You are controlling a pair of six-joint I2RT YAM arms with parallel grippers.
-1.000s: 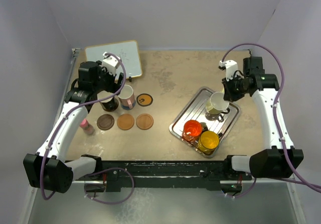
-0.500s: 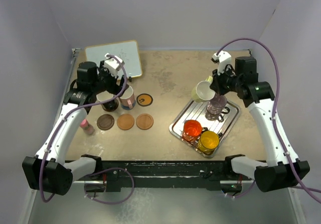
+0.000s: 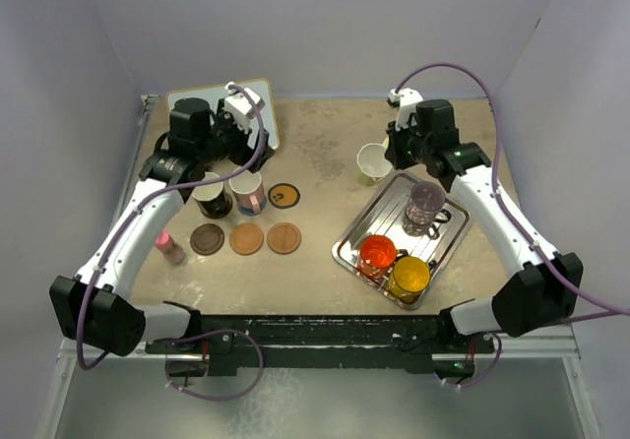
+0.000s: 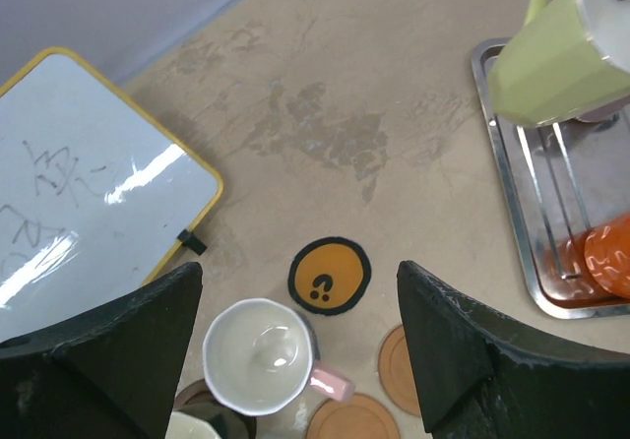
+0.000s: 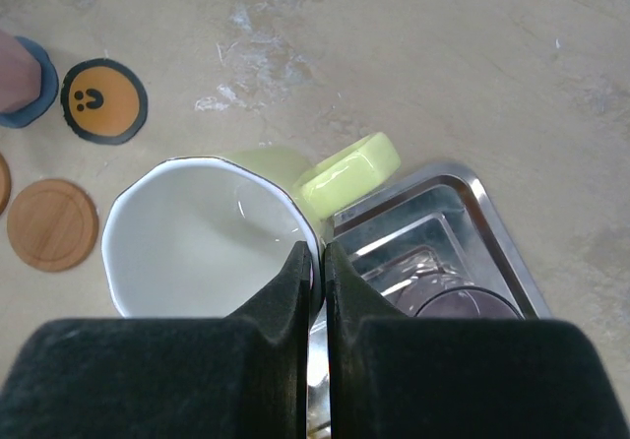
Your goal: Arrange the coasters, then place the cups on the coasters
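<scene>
My right gripper (image 5: 320, 252) is shut on the rim of the yellow-green cup (image 5: 207, 242), holding it over the table by the far left corner of the metal tray (image 3: 346, 247). In the tray stand the smoky purple cup (image 3: 425, 206), the red-orange cup (image 3: 378, 255) and the yellow cup (image 3: 408, 277). My left gripper (image 4: 298, 291) hangs open above the pink cup (image 4: 261, 355), which stands on a blue-grey coaster (image 5: 25, 85). The black cup (image 3: 212, 200) is beside it. The orange black-rimmed coaster (image 4: 330, 276), a dark brown coaster (image 3: 207, 239) and two tan coasters (image 3: 247, 238) (image 3: 283, 237) lie bare.
A small whiteboard (image 3: 221, 104) with a yellow frame lies at the back left, under my left arm. A small pink bottle (image 3: 169, 248) stands left of the coaster row. Grey walls close in the table on three sides.
My right gripper has carried the yellow-green cup up out of the tray and leftward past its far corner. My left gripper has risen a little and moved rightward, still open.
</scene>
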